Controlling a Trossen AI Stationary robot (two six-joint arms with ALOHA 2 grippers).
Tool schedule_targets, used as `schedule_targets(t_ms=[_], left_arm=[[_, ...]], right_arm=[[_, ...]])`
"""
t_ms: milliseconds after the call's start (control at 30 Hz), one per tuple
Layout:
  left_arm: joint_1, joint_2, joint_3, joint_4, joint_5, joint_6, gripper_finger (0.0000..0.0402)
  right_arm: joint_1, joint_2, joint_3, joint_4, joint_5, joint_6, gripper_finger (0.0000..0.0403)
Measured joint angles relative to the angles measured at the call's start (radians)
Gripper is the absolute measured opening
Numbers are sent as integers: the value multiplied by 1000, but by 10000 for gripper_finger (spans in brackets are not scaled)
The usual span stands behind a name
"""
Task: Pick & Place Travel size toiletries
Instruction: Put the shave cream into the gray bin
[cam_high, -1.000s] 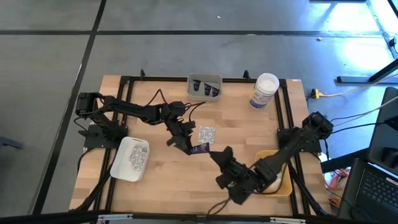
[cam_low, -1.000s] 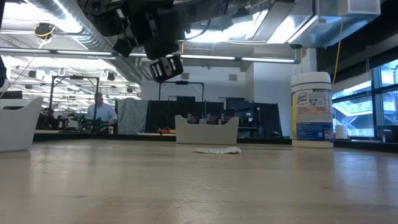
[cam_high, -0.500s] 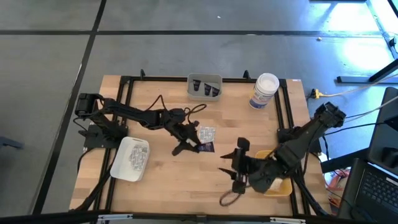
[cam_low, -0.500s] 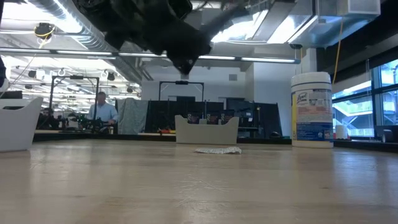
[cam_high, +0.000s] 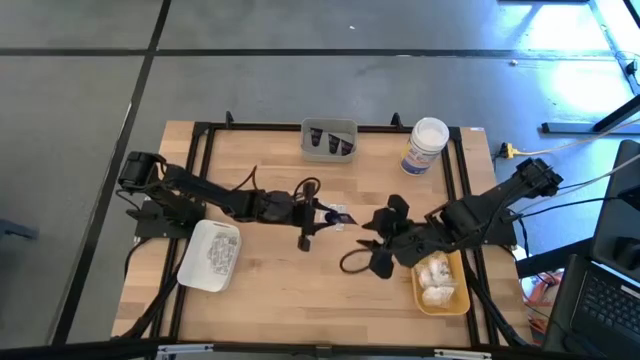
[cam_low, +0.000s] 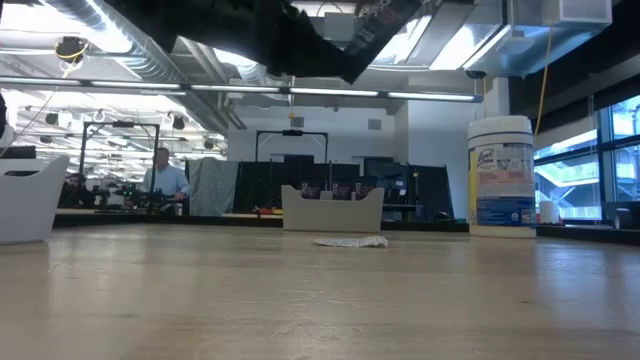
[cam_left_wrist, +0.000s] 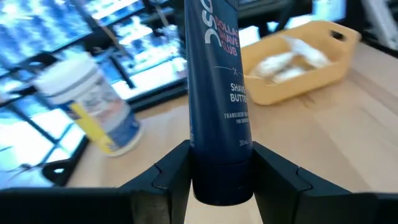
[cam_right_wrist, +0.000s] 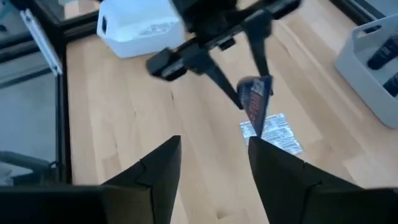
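Over the last second the right arm had swung up from the counter's near edge toward the middle, uncovering the yellow tray (cam_high: 441, 283), while the left arm had stretched out flatter and carried its tube farther toward the centre.

The left gripper (cam_high: 318, 214) had its jaws pinched on the cap end of a dark blue tube (cam_left_wrist: 214, 93). The tube's long axis ran straight out ahead of those jaws, its crimped tail pointing toward the right arm. Seen from the right wrist camera, the tube (cam_right_wrist: 255, 104) hung in the air directly beyond the right gripper (cam_right_wrist: 214, 163), flat tail nearest. A silvery blister packet (cam_right_wrist: 272, 134) lay on the counter (cam_high: 270, 290) below it.

The right gripper (cam_high: 385, 238) stood just beside the tube, jaws spread wide and holding nothing, the gap between them facing the tube's free end. This looked like a handover in preparation: the right jaws probably needed only to travel forward along the tube's length and close on its flat tail. The grey tray (cam_high: 329, 140) with other dark tubes sat well beyond both grippers.
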Motion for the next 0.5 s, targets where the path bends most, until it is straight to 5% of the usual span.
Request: schedule_targets(t_ms=[200,500], left_arm=[[-21,0,0,88,-132,-4,141],[-21,0,1,195,-129,17,141]], right_arm=[[-23,-27,0,10,-20,-40,210],[-96,-30,4,20,-25,-138,197]])
